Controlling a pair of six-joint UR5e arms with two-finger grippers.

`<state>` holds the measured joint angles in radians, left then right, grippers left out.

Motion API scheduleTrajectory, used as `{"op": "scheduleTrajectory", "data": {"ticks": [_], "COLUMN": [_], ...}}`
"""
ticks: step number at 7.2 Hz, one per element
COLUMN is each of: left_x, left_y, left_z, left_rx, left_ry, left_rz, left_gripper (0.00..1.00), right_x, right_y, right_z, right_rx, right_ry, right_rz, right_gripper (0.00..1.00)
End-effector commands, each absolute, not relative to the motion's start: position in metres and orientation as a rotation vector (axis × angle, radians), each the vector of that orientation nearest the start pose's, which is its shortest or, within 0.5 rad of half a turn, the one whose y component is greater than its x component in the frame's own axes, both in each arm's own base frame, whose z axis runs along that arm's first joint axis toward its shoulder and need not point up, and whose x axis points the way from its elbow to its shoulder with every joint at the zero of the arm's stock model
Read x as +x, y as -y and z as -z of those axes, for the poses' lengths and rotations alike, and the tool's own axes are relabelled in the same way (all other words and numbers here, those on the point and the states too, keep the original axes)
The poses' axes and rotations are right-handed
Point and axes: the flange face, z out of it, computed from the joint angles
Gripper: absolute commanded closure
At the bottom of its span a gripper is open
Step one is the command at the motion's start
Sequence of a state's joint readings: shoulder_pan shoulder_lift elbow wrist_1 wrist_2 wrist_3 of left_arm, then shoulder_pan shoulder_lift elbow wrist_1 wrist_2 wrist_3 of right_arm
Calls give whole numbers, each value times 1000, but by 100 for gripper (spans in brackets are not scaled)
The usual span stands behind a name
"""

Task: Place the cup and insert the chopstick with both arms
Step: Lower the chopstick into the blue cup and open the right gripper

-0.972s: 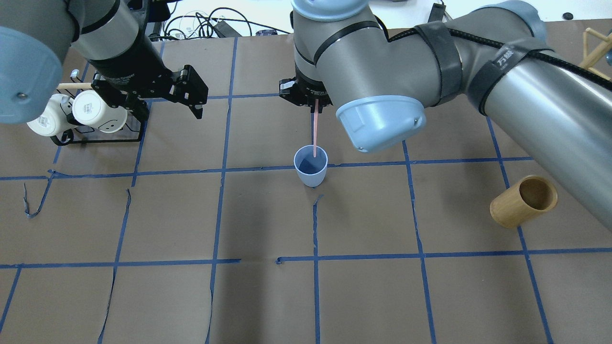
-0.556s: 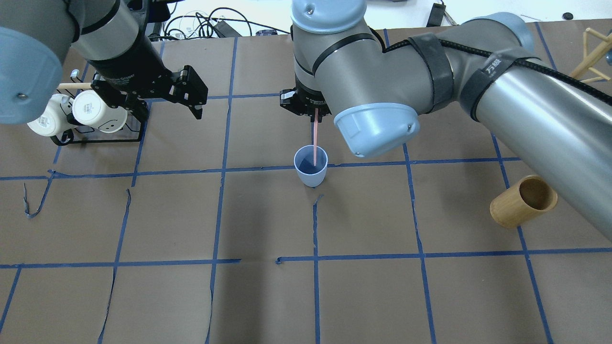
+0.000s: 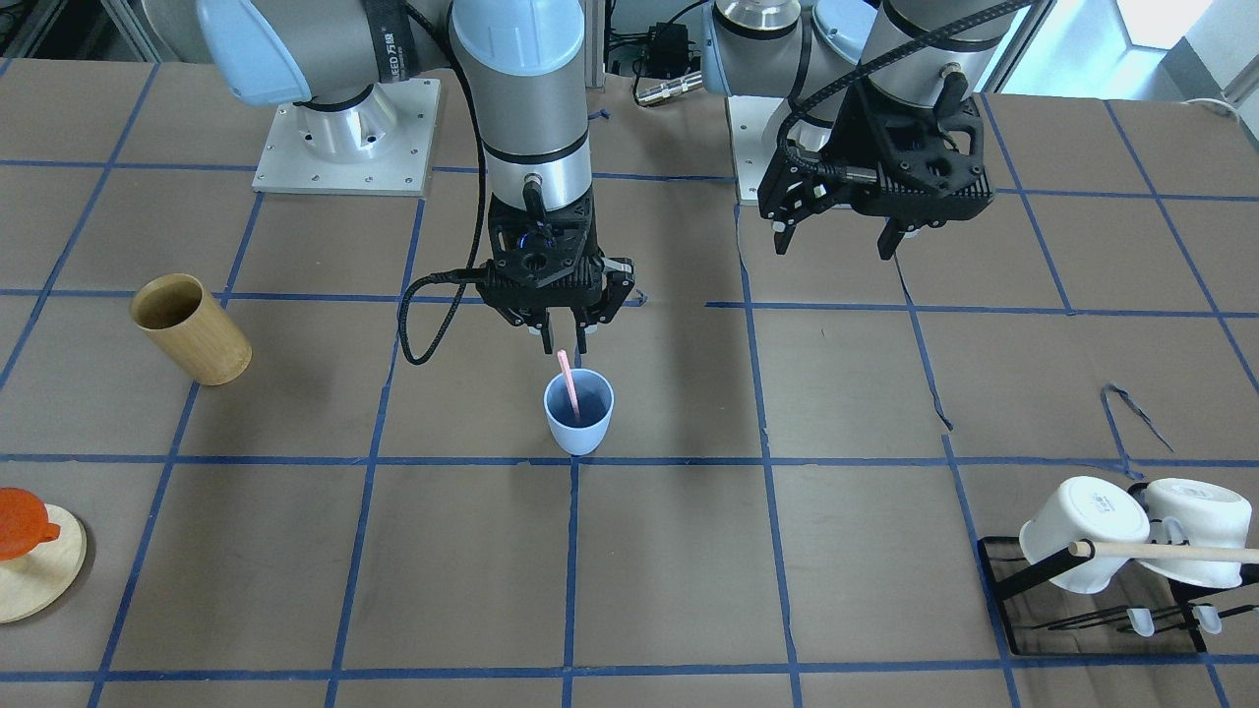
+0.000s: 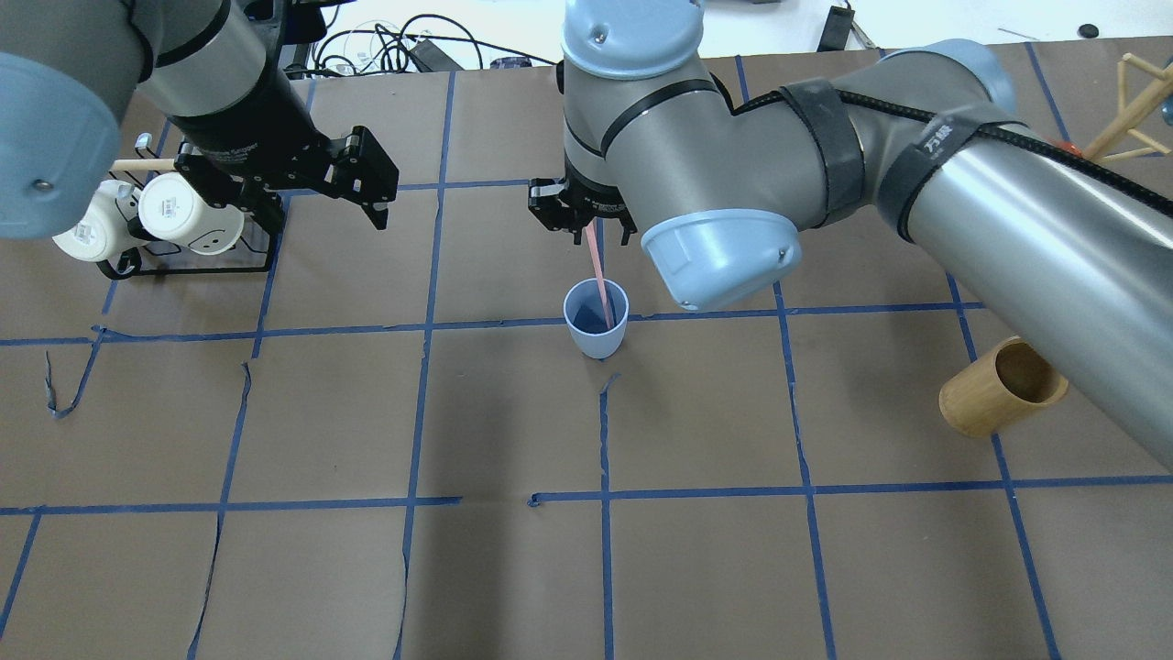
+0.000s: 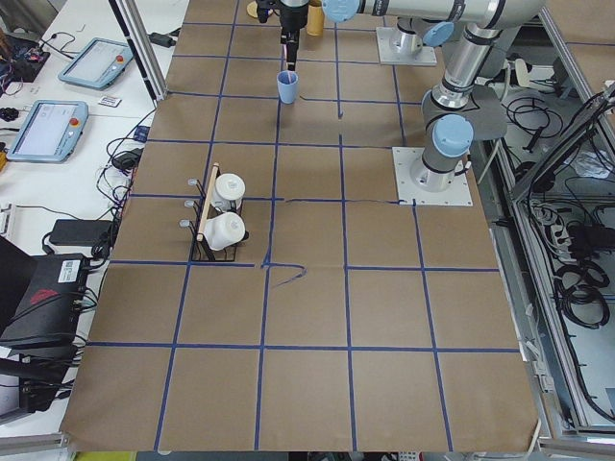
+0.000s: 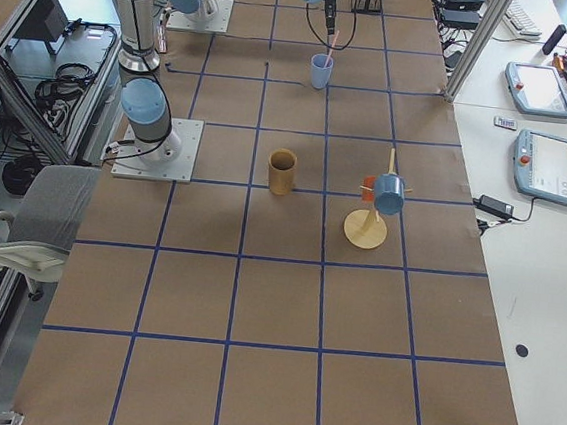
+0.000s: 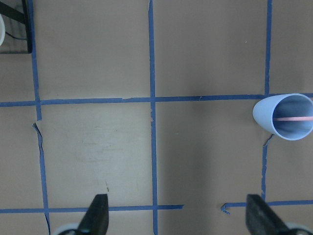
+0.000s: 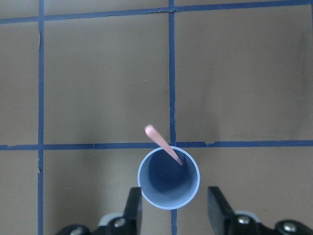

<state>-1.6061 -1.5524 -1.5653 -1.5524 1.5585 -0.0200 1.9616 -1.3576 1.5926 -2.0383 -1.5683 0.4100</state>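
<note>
**Chopstick in cup, right claw open above it**

My right claw [image 3: 563, 340] is hovering just above the pale blue cup [image 3: 578, 438], w/ both fingers spread apart and gripping nothing. The pink chopstick [image 3: 567, 378] is sitting inside the cup. Its lower end is resting down in the cup and its top is leaning out over the rim, just beneath my fingertips. In the wrist view it's touching neither finger. The cup is standing upright near the centre of the bench [image 4: 513, 568], right by a crossing of blue tape lines [image 4: 367, 327].

My left claw [image 3: 836, 244] is hanging open and empty, well apart from the cup, over toward the black rack [image 3: 1028, 573] that's holding two white mugs [image 3: 1082, 536]. A bamboo cup [image 3: 192, 334] is sitting off on the opposite side, not involved.

Judging by this, both parts of the task are looking done, and the step in hand is pulling away cleanly. To do that well, I'm thinking of keeping the fingers wide and rising straight up w/ no sideways drift. That matters b/c the stick's top is leaning close to my fingers, and a brush could flick it out or tip what's probably a light cup. I'd be going slow at first, then swinging clear only once my fingertips are well above the stick's top. The left claw isn't in the way, so it needn't be moving.
</note>
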Motion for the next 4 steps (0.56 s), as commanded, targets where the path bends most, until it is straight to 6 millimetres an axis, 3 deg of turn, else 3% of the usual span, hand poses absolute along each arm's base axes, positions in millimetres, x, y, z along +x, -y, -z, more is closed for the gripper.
{"op": "scheduleTrajectory", "data": {"ticks": [1,2,4], "left_x": [-152,-152,-152], "left_y": [483,483,483], "left_z": [-502,-502,-503], "left_rx": [25,25,25], "left_ry": [-3154,-3153,-3153], "left_rz": [67,67,70], "left_gripper": [0,0,0], "right_x": [342,325,255], "right_y": [514,530,554], "right_z": [-447,-470,-478], "right_rx": [55,83,-84], "right_ry": [-2992,-2985,-3074], "right_rz": [434,476,412], "right_gripper": [6,0,0]}}
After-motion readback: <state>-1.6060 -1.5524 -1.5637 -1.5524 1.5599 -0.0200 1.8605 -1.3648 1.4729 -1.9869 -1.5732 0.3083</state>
